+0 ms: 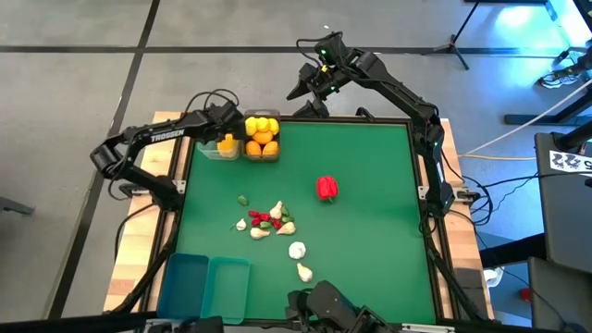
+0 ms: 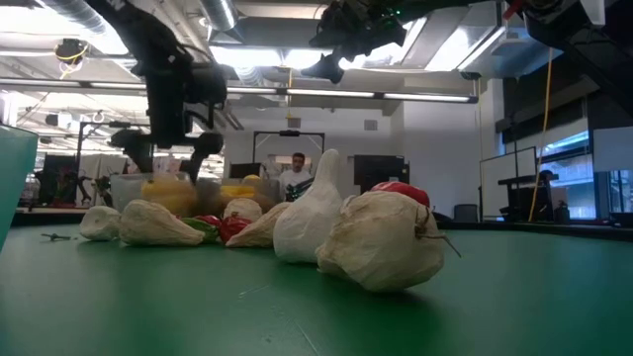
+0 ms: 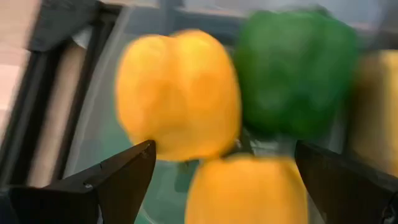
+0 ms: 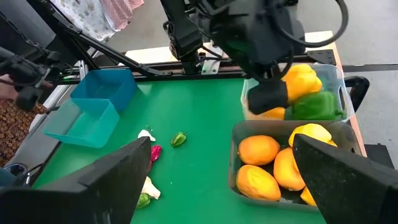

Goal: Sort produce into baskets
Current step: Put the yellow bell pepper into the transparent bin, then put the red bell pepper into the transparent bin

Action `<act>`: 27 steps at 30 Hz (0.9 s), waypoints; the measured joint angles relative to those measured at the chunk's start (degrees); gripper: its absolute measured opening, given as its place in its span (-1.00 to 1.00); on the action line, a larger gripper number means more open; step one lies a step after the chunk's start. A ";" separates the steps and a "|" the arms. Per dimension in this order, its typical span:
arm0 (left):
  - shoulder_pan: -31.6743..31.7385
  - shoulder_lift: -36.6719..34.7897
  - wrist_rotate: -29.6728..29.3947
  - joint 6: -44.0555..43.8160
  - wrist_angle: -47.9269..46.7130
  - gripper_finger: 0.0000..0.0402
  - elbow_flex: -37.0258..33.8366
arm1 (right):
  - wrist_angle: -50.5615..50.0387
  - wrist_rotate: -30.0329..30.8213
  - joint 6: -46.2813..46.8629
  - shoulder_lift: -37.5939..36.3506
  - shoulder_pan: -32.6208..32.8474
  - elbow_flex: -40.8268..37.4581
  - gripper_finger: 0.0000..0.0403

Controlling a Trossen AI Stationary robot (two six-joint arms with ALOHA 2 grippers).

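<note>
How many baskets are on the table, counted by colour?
Clear baskets: 2
Teal baskets: 2
Total: 4

One legible marking: the brand name "TROSSEN" in white capitals on the left arm (image 1: 165,136), seen in the high view toward ten o'clock of the table. A white tag at the high view's right edge can be read only in part.

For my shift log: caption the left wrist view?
Open left fingers hang over two yellow peppers and a green pepper in a bin.
</note>
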 joint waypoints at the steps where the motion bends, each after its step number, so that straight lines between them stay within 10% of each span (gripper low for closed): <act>1: 0.50 0.25 -0.47 0.11 0.08 0.88 0.00 | 0.00 0.00 0.00 0.00 0.00 0.00 0.91; 27: 1.03 -13.38 4.01 1.43 2.23 0.88 0.00 | -1.23 -5.68 -0.43 0.00 0.00 0.00 0.91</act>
